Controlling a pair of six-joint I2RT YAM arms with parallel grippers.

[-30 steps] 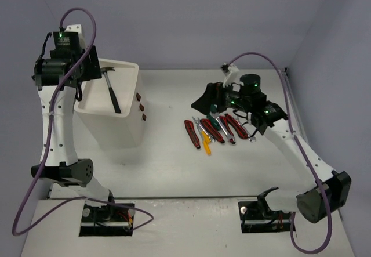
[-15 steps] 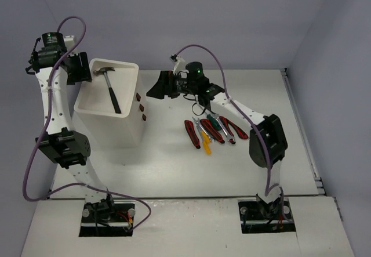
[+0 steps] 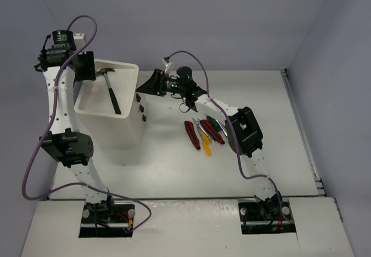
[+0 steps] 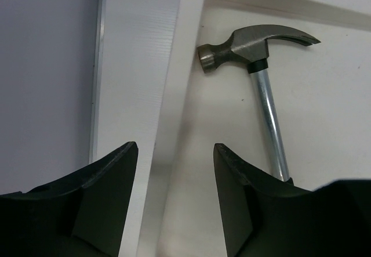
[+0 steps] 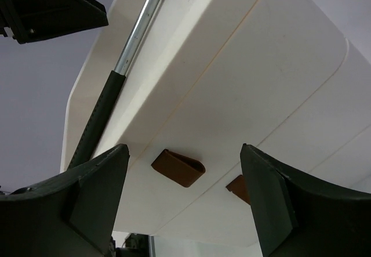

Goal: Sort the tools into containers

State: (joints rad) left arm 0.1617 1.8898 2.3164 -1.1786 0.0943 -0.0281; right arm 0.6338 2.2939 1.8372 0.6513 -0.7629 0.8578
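hammer (image 3: 111, 90) in cabinet tray (image 3: 91, 99), both jaws open

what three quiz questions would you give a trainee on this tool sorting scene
1. True or false: the hammer lies in the cabinet's top tray.
2. The right arm's jaws stand open facing: A) a drawer handle B) a wrench C) the far wall.
3. Where do the red-handled pliers and yellow-handled screwdriver lie?
Key: 1 true. 2 A. 3 on the table, right of the cabinet in the top view.
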